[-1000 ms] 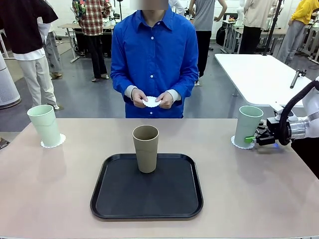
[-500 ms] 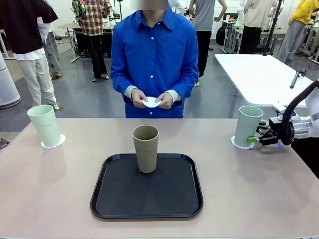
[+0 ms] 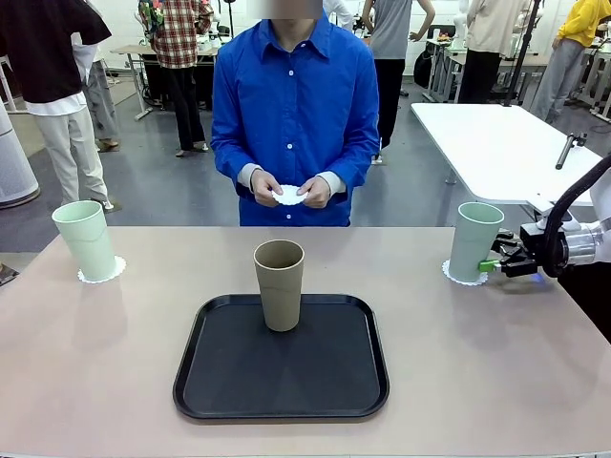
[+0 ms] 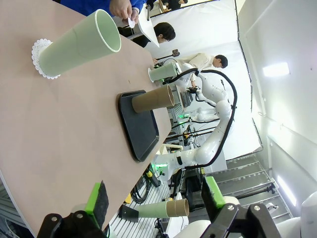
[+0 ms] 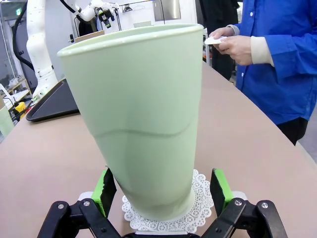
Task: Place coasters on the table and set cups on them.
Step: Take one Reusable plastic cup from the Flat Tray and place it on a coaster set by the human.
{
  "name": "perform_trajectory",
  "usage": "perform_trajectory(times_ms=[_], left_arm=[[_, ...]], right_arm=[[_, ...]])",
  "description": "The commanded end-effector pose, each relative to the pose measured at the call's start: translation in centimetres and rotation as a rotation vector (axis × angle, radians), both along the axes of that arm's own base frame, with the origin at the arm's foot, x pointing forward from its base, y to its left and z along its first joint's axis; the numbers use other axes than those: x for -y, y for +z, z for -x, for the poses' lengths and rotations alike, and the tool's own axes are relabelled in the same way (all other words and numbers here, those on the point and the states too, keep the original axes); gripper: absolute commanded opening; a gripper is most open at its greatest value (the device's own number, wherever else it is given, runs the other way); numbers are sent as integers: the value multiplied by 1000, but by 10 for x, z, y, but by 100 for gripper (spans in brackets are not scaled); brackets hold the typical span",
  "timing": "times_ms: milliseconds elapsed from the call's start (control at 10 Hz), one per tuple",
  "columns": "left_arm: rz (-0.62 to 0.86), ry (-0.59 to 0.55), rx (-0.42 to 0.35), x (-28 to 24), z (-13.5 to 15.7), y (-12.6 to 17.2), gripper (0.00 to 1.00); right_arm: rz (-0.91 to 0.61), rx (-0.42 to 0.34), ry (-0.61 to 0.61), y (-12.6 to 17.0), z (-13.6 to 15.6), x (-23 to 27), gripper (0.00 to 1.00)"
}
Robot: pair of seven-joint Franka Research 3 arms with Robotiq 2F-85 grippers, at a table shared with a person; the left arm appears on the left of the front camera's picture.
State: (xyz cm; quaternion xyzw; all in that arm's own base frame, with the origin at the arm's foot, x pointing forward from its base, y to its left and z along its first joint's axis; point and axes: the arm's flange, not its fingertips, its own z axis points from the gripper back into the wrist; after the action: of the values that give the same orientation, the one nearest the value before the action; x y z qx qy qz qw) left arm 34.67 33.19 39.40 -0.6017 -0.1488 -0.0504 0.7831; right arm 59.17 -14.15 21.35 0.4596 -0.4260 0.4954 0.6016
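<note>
Two tall, tapered, pale mint cups are standing on the tabletop. The left cup is sitting on the left coaster, and the right cup on the right coaster. Both coasters are white with scalloped edges. The tan cup is standing upright in the black tray. The person's hands are holding the third coaster. The right end effector is resting wide open, with its fingers on either side of the right cup's base. The left end effector is also hanging open, well apart from the cups.
</note>
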Motion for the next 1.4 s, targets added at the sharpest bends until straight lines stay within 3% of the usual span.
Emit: perform_trajectory(times_ms=[0,500,700,800,1100,1300], left_arm=[[-1,-7,11,0,3,1,100],[-1,-7,11,0,3,1,100],[-1,-7,11,0,3,1,100],[-1,-7,11,0,3,1,100],[-1,-7,11,0,3,1,100],[-1,-7,11,0,3,1,100]], right_arm=[[11,-34,33,2,-6,7,100],[46,-47,81,9,2,29,100],[74,-56,22,15,6,44,100],[140,-113,-66,26,14,47,100],[378,-264,-349,100,64,52,100],[514,-315,-423,147,98,55,100]])
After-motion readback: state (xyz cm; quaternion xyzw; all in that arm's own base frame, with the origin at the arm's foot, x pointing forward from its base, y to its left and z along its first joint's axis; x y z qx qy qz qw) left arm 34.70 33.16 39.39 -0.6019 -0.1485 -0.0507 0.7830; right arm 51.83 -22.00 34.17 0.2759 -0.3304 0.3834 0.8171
